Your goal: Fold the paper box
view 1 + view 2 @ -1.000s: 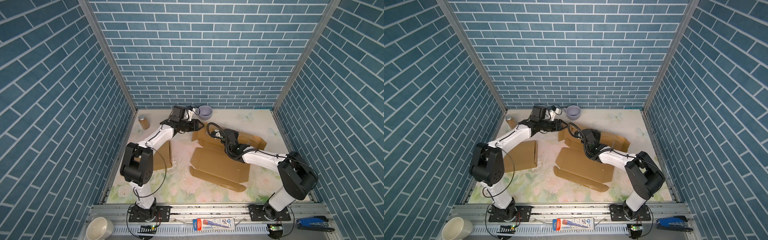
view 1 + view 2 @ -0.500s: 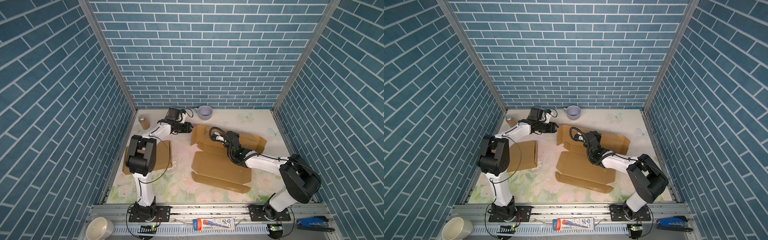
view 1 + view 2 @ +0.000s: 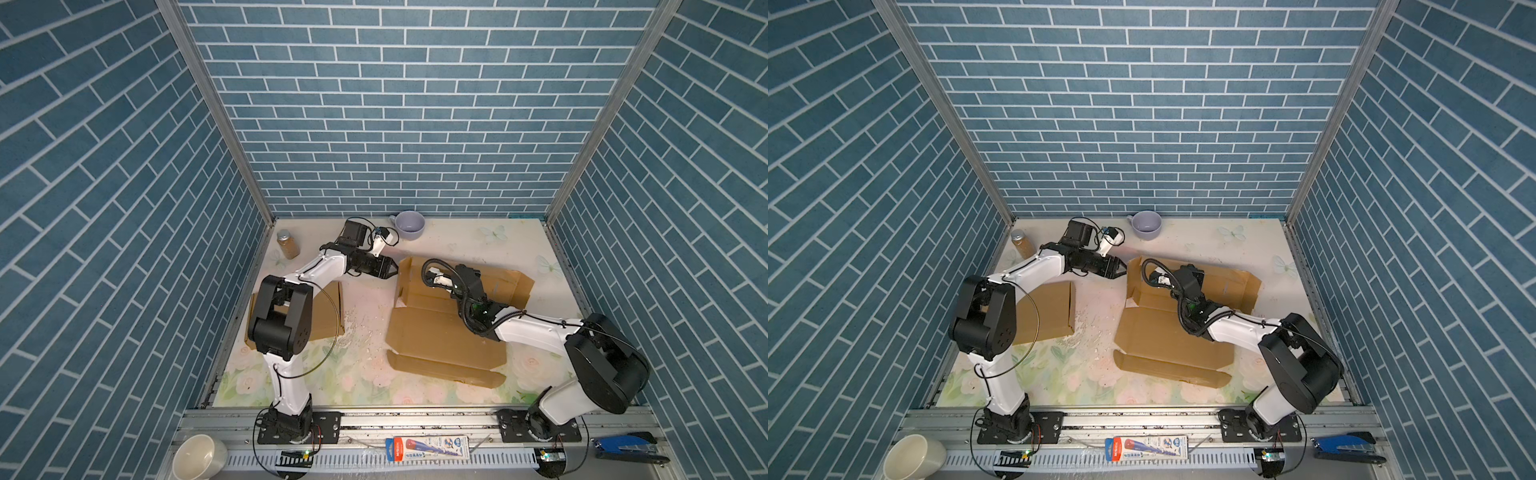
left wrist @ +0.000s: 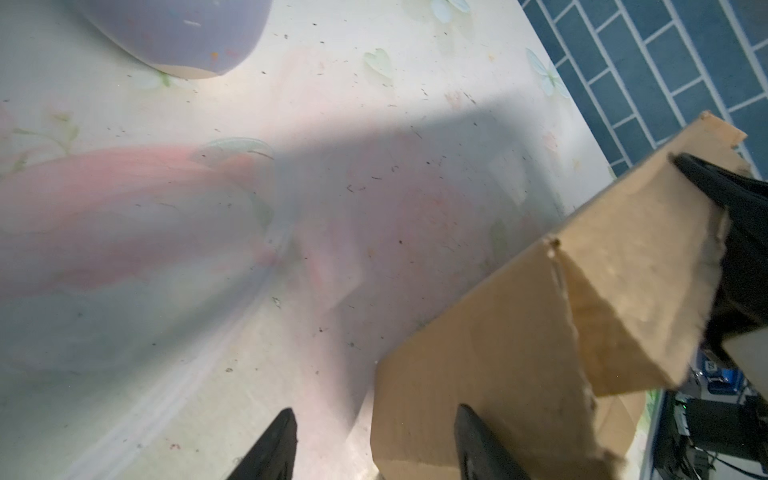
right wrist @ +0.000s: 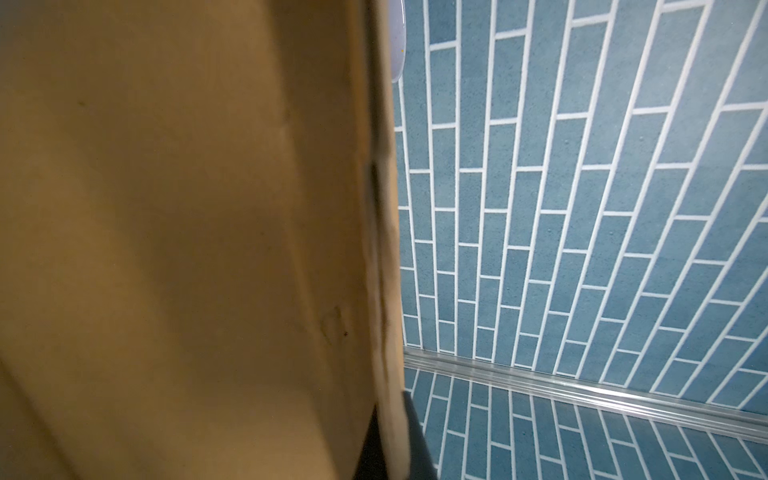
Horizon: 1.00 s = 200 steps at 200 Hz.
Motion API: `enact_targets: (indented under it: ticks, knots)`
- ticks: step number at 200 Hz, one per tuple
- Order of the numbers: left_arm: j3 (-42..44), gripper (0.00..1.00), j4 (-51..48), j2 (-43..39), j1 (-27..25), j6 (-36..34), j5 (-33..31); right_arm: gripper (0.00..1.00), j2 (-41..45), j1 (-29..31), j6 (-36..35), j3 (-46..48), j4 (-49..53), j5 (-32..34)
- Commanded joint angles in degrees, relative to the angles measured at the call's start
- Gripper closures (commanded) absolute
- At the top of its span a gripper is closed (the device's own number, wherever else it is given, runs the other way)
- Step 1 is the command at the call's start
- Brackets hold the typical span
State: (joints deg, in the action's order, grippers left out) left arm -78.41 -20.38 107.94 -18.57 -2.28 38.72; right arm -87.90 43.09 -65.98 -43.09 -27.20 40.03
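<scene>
Two grippers at cardboard box (image 3: pixel 440 336): left gripper (image 3: pixel 390 271) hovered beside its raised end, fingers spread; right gripper (image 5: pixel 390 440) pinched its wall.

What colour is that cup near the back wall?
Pale lavender cup, clearest in a top view.

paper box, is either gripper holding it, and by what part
The right gripper holds the paper box, jaws shut on the top edge of its raised wall. The left gripper is open beside a corner, holding nothing.
</scene>
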Motion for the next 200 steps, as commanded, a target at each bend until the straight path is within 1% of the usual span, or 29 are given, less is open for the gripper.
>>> enact_targets:
  ticks: [1, 41, 68, 84, 113, 130, 146, 166, 200]
  knots:
    - [1.99, 0.37, -3.4, 0.23, -2.33, -2.73, 2.0, 1.0, 1.29, 0.31, -0.55, 1.41, -0.99, -0.5]
    - [3.29, 0.35, -2.47, -1.06, -3.23, -2.29, 3.37, 1.0, 1.33, 0.65, -0.46, 1.26, -0.23, -0.54]
    - [3.71, 0.35, 0.96, -0.01, -4.77, -0.17, 2.77, 1.0, 0.86, 0.81, -0.21, 1.01, -0.24, -0.54]
    - [3.59, 0.36, 2.47, 1.1, -5.49, 1.16, 1.04, 1.0, 0.48, 0.92, -0.25, 0.9, 0.18, -0.44]
    - [5.97, 0.41, 10.53, 1.31, -5.59, 6.83, -3.5, 1.0, 1.34, 1.02, 1.02, 0.74, 1.83, -0.71]
    - [8.52, 0.41, 16.22, 0.71, -5.86, 10.39, -5.91, 1.0, 1.76, 1.21, 1.79, 0.56, 3.22, -0.91]
    - [10.77, 0.42, 20.36, 0.0, -6.72, 12.18, -10.08, 1.0, 1.86, 1.46, 2.24, 0.49, 3.83, -0.91]
    - [12.91, 0.47, 24.34, -0.43, -8.14, 14.47, -15.93, 1.0, 1.94, 1.78, 3.02, 0.33, 4.52, -0.79]
    - [14.56, 0.57, 26.06, -1.05, -11.06, 15.93, -26.59, 1.0, 2.18, 2.91, 4.08, 0.45, 5.59, -0.18]
